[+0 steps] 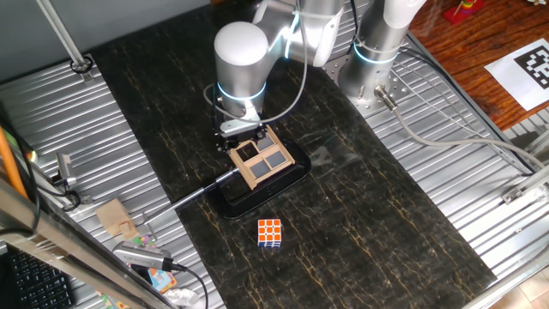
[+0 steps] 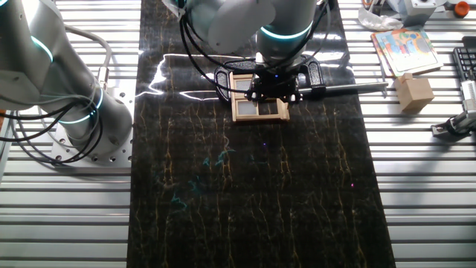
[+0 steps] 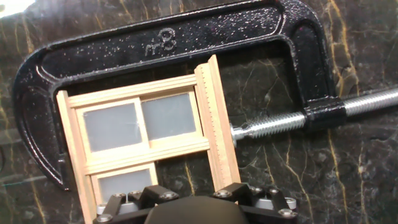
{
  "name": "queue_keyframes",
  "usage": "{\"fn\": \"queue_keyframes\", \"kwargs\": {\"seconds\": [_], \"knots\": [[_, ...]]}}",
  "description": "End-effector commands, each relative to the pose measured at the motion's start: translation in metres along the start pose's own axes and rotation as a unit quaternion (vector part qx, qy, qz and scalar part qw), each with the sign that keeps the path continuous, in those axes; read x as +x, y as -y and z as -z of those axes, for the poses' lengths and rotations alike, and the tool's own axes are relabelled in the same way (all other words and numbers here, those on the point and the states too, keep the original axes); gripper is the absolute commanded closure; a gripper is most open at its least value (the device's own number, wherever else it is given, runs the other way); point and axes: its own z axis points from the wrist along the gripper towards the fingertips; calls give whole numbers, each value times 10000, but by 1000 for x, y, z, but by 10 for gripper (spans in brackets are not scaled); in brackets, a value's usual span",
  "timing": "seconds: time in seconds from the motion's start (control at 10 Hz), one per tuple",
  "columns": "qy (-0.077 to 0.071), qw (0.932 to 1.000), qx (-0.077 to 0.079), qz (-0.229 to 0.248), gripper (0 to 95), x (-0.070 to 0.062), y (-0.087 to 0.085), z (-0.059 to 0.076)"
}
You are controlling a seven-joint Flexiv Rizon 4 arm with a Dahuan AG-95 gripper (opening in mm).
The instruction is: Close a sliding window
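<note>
The sliding window [image 3: 146,134] is a light-tan wooden frame with grey panes, lying flat and held in a black C-clamp [image 3: 168,40]. Three panes show; the lower right section is open to the dark table. My gripper [image 3: 193,198] hovers over the window's near edge. Its two black fingers [image 3: 239,193] stand apart on either side of the open section, holding nothing. In one fixed view the gripper [image 1: 243,133] sits at the window's [image 1: 264,157] far edge. In the other fixed view the gripper [image 2: 274,89] covers the window's [image 2: 260,110] upper part.
The clamp's threaded screw [image 3: 280,121] presses on the frame's right rail and its long handle [image 1: 202,190] sticks out. An orange-and-white puzzle cube [image 1: 270,232] lies near the clamp. My own base [image 2: 67,112] stands at the side. Boxes and clutter [image 2: 413,93] lie on the metal tabletop.
</note>
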Motion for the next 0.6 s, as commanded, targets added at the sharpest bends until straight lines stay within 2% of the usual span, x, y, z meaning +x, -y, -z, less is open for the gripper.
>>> {"fn": "queue_keyframes", "kwargs": {"seconds": [0.1, 0.6], "knots": [[-6, 10000, 9, 36, 190, 0, 0, -1], [-6, 9999, 32, 107, 190, 1, 0, -5]]}}
